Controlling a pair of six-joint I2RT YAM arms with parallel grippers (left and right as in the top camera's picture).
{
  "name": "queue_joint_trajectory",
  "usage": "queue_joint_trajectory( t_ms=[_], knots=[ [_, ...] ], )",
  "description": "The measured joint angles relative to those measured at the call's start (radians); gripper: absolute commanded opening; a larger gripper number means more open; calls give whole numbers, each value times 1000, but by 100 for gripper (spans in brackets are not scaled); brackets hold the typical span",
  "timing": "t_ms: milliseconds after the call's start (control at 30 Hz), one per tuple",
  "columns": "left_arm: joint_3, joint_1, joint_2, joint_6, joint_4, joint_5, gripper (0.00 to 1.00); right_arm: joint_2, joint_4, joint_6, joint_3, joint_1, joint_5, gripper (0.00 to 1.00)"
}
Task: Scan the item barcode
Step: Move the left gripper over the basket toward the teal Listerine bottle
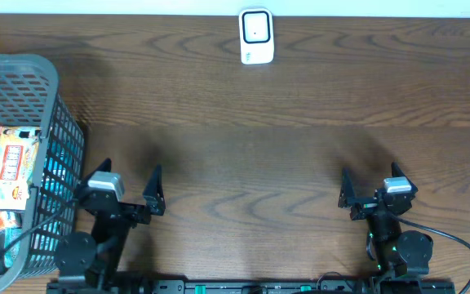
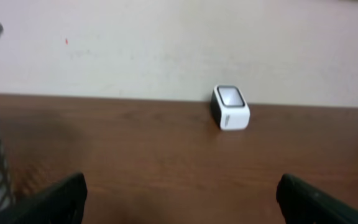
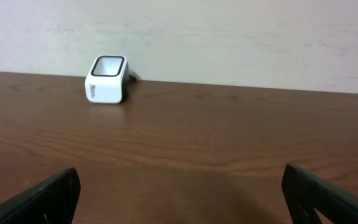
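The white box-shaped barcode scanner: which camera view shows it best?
The right wrist view: the white box-shaped barcode scanner is sharp, with its dark-framed window and side visible. The left wrist view shows it blurred; the overhead shows only its top.

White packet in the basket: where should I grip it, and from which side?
Probably come straight down through the open top of the basket with the left gripper; the mesh walls block side approaches. The white packet lies face up, so pinch its long edge nearer the gripper.
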Motion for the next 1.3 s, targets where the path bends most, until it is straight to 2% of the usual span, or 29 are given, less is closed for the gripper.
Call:
queue_joint_trajectory(
  t_ms=[167, 333, 433, 633, 900, 1100, 1300],
  knots=[
    [177, 0, 142, -6, -131, 0, 98, 0, 0, 0, 0, 0, 0, 99],
    [449, 0, 342, -23, -364, 12, 98, 0, 0, 0, 0, 0, 0, 99],
    [607, 0, 434, -26, -446, 46, 98, 0, 0, 0, 0, 0, 0, 99],
    [648, 0, 475, -26, -485, 113, 98, 0, 0, 0, 0, 0, 0, 99],
    [648, 0, 484, -32, -372, 200, 98, 0, 0, 0, 0, 0, 0, 99],
    [698, 0, 511, -142, -372, 64, 98, 0, 0, 0, 0, 0, 0, 99],
    [915, 0, 650, -233, -511, -116, 98, 0, 0, 0, 0, 0, 0, 99]
  ],
)
